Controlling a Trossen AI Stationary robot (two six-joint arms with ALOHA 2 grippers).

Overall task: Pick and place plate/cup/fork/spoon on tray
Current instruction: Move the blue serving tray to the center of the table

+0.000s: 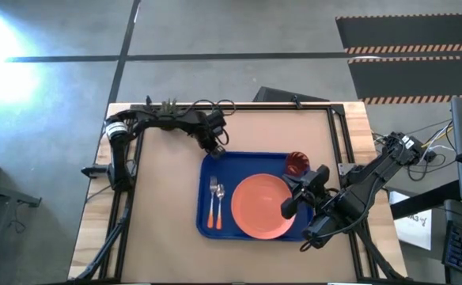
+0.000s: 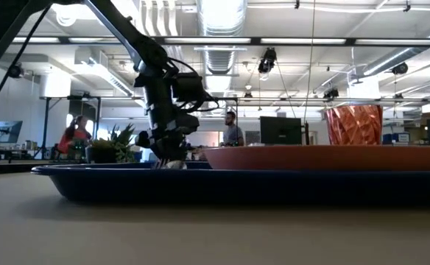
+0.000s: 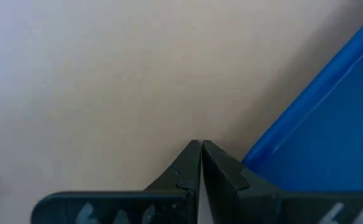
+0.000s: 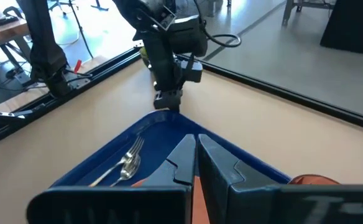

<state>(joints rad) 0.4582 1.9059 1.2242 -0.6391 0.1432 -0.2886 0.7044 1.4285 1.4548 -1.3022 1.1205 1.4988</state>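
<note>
The blue tray (image 1: pixel 207 170) lies on the table's middle. On it sit the salmon-pink plate (image 1: pixel 256 207), the dark red cup (image 1: pixel 297 164) at its far right corner, and the fork (image 1: pixel 213 199) and spoon (image 1: pixel 221 203) side by side at its left; both also show in the right wrist view, fork (image 4: pixel 135 147) and spoon (image 4: pixel 129 165). My left gripper (image 1: pixel 214 151) is shut and empty, low just outside the tray's far left corner (image 3: pixel 306 106). My right gripper (image 1: pixel 293 204) is shut and empty above the plate's right part.
A small green potted plant (image 1: pixel 168 103) stands at the table's far edge, behind the left arm. Black frame rails (image 1: pixel 338 134) run along the table's sides. Bare tabletop (image 1: pixel 160 222) lies left of the tray. People show in the room beyond (image 2: pixel 232 131).
</note>
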